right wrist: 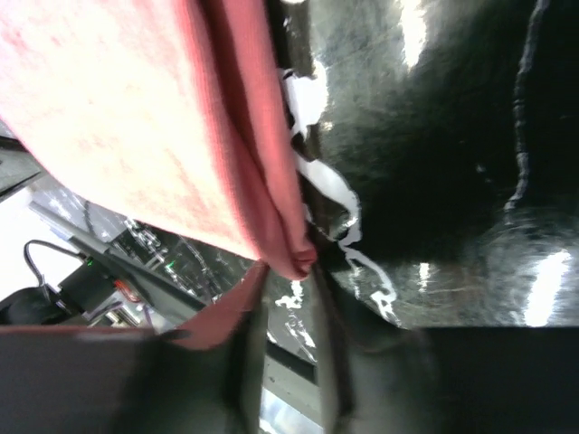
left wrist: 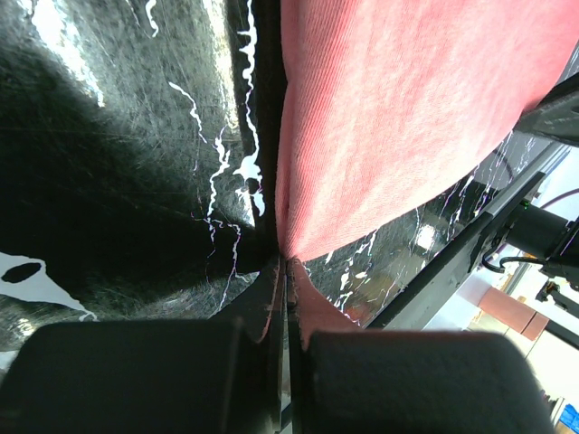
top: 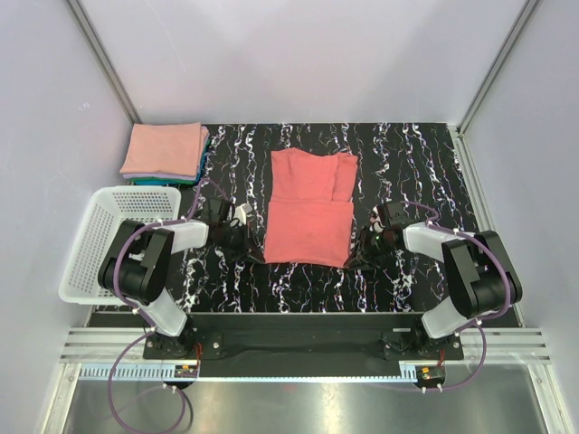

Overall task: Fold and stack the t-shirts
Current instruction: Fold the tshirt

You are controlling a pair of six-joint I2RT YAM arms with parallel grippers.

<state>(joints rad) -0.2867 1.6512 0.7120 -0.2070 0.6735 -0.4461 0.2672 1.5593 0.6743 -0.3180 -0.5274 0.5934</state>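
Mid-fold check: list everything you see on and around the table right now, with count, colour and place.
coral-red t-shirt: one, coral red, table centre, partly folded
folded t-shirts: one stack, salmon pink over teal, far left corner; number of shirts unclear
basket: one, white mesh, left edge of the table, beside the left arm
table: one, black with white marbling
left gripper: one, black, shut on the coral-red t-shirt's near left corner
right gripper: one, black, at the shirt's near right corner; grip unclear
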